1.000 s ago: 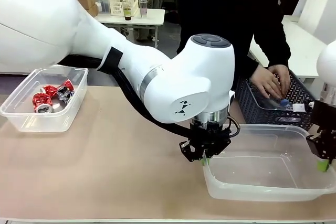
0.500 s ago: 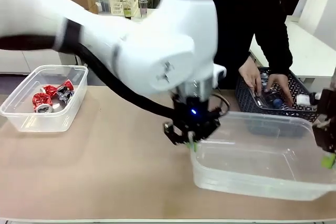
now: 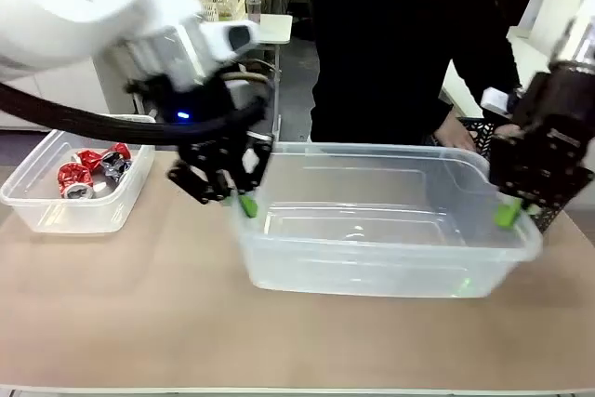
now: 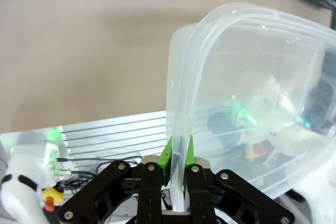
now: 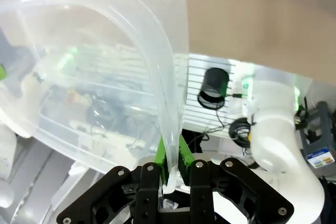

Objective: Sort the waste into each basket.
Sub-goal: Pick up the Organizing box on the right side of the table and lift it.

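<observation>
A large clear basket (image 3: 372,248) hangs over the middle of the table, held by its two short ends and holding nothing. My left gripper (image 3: 244,200) is shut on its left rim, and the green pads (image 4: 168,156) pinch the clear wall (image 4: 252,103). At the other end my right gripper (image 3: 507,214) is shut on the right rim, where its pads (image 5: 181,156) squeeze the wall (image 5: 105,51). A second clear basket (image 3: 37,206) stands at the table's left with crushed red and silver cans (image 3: 74,177) inside.
A person in black stands at the far side, one hand (image 3: 456,137) down by a dark mesh basket (image 3: 476,129) behind the held tub. Bare tan table lies in front and between the two clear tubs.
Both arms have carried the large clear basket up and to the left, from the front right corner to the table's middle. One of the person's hands is still down by the dark basket.
</observation>
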Motion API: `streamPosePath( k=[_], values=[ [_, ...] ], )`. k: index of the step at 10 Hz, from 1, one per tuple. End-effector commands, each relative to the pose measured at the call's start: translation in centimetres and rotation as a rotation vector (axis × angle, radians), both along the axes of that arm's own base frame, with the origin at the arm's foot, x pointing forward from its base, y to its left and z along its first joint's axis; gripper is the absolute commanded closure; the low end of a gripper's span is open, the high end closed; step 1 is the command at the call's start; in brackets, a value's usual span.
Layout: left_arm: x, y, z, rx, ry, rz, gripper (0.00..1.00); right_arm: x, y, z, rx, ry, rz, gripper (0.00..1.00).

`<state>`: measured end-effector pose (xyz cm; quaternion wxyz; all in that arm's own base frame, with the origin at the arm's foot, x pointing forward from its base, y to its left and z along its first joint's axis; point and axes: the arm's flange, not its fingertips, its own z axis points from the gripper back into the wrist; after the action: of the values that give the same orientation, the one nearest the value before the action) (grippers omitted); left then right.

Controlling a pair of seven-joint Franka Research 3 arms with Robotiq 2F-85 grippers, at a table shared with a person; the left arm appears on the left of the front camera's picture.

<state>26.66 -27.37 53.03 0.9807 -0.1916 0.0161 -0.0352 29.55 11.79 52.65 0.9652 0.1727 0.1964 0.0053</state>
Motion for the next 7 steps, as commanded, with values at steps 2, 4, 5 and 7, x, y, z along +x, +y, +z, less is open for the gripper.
streamPosePath(
  k=[2, 4, 5, 7],
  values=[
    [-2.8, 5.4, 0.1, -0.141, -0.058, -0.194, 1.00, 4.8, 4.6, -1.5, -0.062, 0.017, -0.023, 1.00],
    [-2.8, 5.3, -0.5, -0.127, -0.080, -0.274, 1.00, 6.2, 6.0, -2.6, -0.103, 0.017, -0.079, 1.00],
    [-2.6, 5.1, -0.7, -0.104, -0.077, -0.308, 1.00, 6.7, 6.0, -3.1, -0.098, 0.025, -0.103, 1.00],
    [0.2, 4.3, -0.2, -0.152, 0.045, -0.239, 1.00, 5.7, 6.1, -4.3, -0.139, -0.007, -0.082, 1.00]
  ],
)
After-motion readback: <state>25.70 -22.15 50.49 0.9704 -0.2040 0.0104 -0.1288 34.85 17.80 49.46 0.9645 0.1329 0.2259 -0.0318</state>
